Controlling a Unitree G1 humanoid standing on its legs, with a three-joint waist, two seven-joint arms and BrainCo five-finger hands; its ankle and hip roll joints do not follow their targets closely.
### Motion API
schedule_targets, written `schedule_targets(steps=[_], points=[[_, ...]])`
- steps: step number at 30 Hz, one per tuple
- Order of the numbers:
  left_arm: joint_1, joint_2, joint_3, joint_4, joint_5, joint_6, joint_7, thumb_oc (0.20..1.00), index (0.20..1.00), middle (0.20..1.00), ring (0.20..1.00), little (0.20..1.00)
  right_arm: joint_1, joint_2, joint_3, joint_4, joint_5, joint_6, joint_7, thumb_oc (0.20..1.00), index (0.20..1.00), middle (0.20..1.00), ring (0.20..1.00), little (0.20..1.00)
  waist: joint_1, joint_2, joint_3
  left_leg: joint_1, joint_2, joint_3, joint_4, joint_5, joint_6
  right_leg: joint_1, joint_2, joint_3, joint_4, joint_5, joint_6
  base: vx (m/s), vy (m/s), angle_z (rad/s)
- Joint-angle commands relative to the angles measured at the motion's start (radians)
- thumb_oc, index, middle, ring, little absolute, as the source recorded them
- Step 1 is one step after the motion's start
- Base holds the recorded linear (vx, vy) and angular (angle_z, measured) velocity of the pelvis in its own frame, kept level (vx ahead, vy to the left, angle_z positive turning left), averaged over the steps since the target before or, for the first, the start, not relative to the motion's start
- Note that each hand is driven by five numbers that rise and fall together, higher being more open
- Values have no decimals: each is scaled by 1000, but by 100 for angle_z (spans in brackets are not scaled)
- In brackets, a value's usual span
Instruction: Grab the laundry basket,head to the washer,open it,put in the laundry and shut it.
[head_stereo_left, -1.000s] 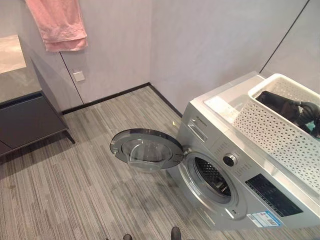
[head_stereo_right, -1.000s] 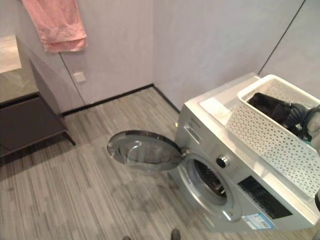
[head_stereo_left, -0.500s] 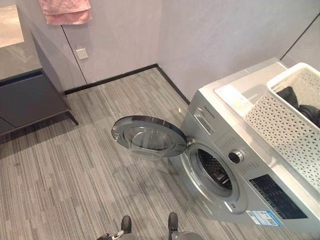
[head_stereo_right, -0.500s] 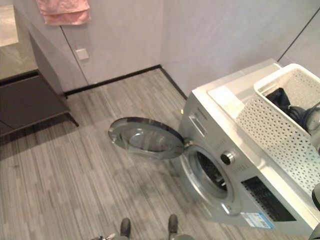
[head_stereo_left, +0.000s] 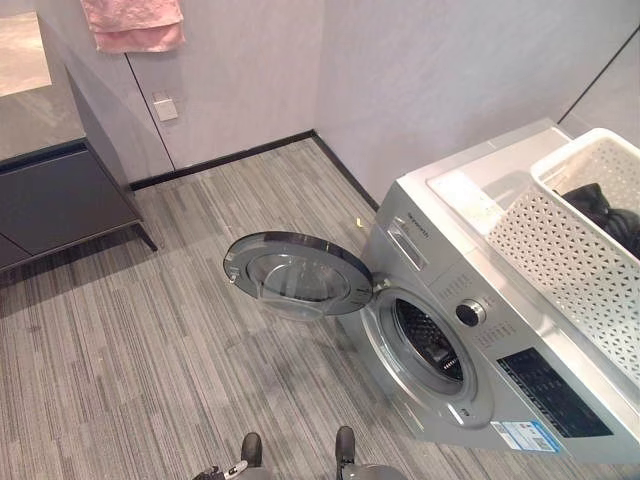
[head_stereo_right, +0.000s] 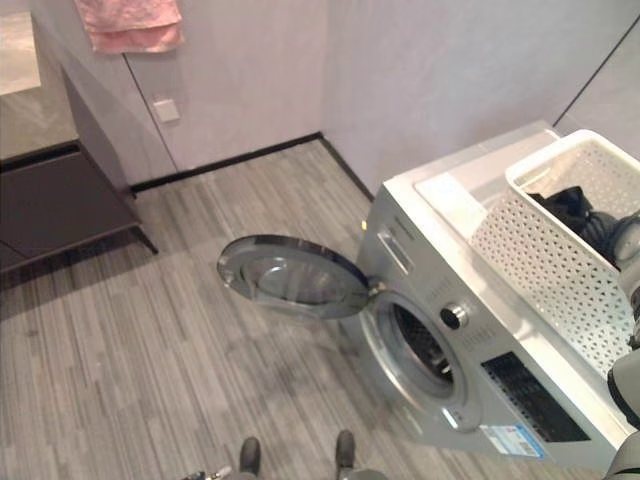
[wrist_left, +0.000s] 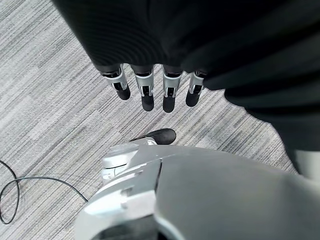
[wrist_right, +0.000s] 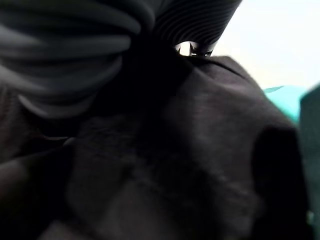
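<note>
Here I see one silver front-loading washer (head_stereo_left: 470, 340), its round glass door (head_stereo_left: 298, 274) swung open over striped grey carpet (head_stereo_left: 150, 350). One white perforated plastic basket (head_stereo_left: 575, 250) on top holds dark crumpled laundry (head_stereo_right: 575, 210). My left hand (wrist_left: 150, 87) hangs relaxed, fingers straight; my right hand (head_stereo_right: 628, 245) is buried in the cloth, grip unreadable.

White laundry basket (head_stereo_right: 545, 250) of dark laundry (head_stereo_right: 575, 212) atop silver washer (head_stereo_right: 470, 345), round door (head_stereo_right: 288, 277) open

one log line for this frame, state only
washer door: open | laundry basket: on washer top, dark laundry inside | right hand: in basket, fingers hidden | left hand: hanging over floor, fingers straight
</note>
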Motion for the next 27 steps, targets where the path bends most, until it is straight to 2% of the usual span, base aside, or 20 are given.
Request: schedule_targets(steps=[1, 9, 11, 13, 19, 22, 24, 27], points=[[-22, -16, -72, 70, 24, 2, 10, 1000, 1000, 1000, 1000, 1000, -183, -29, -43, 81, 64, 17, -121, 200, 200, 200, 200, 200, 17, -22, -14, 27, 53, -14, 6, -41, -25, 27, -49, -32, 4, -75, 41, 0, 0, 0], [-17, -11, -56, 102, 31, 2, 31, 1000, 1000, 1000, 1000, 1000, -280, -52, -161, 24, 258, 6, -254, 200, 200, 200, 200, 200, 7, -23, -39, 59, 44, -5, 6, -61, -17, 52, -55, -23, 7, -80, 46, 4, 4, -1], [-11, -13, -48, 104, 36, 4, 38, 1000, 1000, 1000, 1000, 1000, -297, -72, -206, -66, 296, -5, -322, 200, 200, 200, 200, 200, 1, -22, -52, 74, 41, 1, 6, -71, -14, 63, -60, -17, 12, -85, 47, 9, 16, -1], [-6, -15, -41, 105, 46, 9, 50, 1000, 1000, 1000, 1000, 1000, -306, -107, -245, -165, 283, -9, -396, 200, 200, 200, 200, 200, -6, -18, -66, 87, 38, 0, 6, -80, -10, 72, -63, -14, 17, -90, 50, 25, 40, -4], [-9, -15, -47, 95, 67, 7, 77, 1000, 1000, 1000, 1000, 1000, -301, -185, -298, -293, 195, 1, -510, 200, 200, 200, 200, 200, -13, -15, -88, 110, 26, 1, 6, -96, 3, 83, -76, -11, 30, -90, 57, 3, 46, 1], [-10, -15, -49, 95, 71, 5, 78, 1000, 1000, 1000, 1000, 1000, -296, -194, -305, -303, 185, 1, -517, 200, 200, 200, 200, 200, -14, -16, -90, 114, 24, 1, 6, -98, 5, 84, -78, -10, 31, -90, 58, -8, 33, -1], [-17, -17, -54, 95, 87, 3, 88, 1000, 1000, 1000, 1000, 1000, -292, -227, -310, -339, 123, 2, -560, 200, 200, 200, 200, 200, -18, -14, -96, 121, 18, 2, 6, -104, 10, 87, -86, -9, 36, -87, 63, -16, 54, -6], [-18, -17, -63, 101, 103, 2, 96, 1000, 1000, 1000, 1000, 1000, -293, -248, -329, -353, 113, -1, -600, 200, 200, 200, 200, 200, -18, -16, -103, 129, 11, 2, 6, -110, 17, 91, -94, -7, 39, -86, 68, -6, 59, -6]])
